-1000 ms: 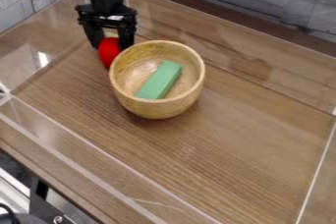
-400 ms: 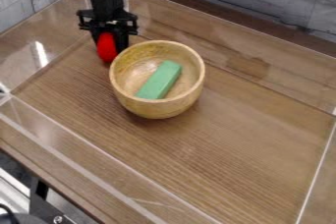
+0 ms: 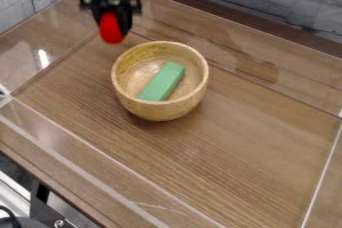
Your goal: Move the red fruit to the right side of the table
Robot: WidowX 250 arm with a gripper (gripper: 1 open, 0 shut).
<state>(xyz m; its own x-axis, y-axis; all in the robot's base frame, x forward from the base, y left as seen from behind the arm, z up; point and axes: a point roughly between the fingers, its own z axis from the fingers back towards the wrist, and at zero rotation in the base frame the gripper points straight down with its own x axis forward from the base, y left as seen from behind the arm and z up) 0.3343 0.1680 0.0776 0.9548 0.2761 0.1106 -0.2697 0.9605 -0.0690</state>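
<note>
Raised from its spot against the wooden bowl's rim, the red strawberry [image 3: 111, 32] now sits higher in the frame, and your claw [image 3: 112, 14] has gone from straddling it low down to a blurred shape above it. You have the claw closed on the strawberry, which hangs beneath the tips in the upper left of the frame; the motion blur hides exactly how the fingers meet it. That grip from above makes sense: the fruit is small and was close beside the bowl, so reaching down from overhead kept the fingers out of the rim's way. Lifting before going sideways also looks deliberate, since the bowl stands between you and the right part of the frame.

Just below and to the right of the fruit, the wooden bowl [image 3: 122, 93] rests near the middle of the frame. It holds the green block [image 3: 163, 82], which lies at a slant inside the walls and has no part in your task. Leave it there; if you carry the strawberry too low, you could knock the rim or drop the fruit in beside the block.

Further right, the worktop [image 3: 254, 122] offers a broad stretch of bare wood grain. That would be your likely goal: carry the strawberry across at height, lower it gently, then let go, because something round and glossy may roll.
</note>
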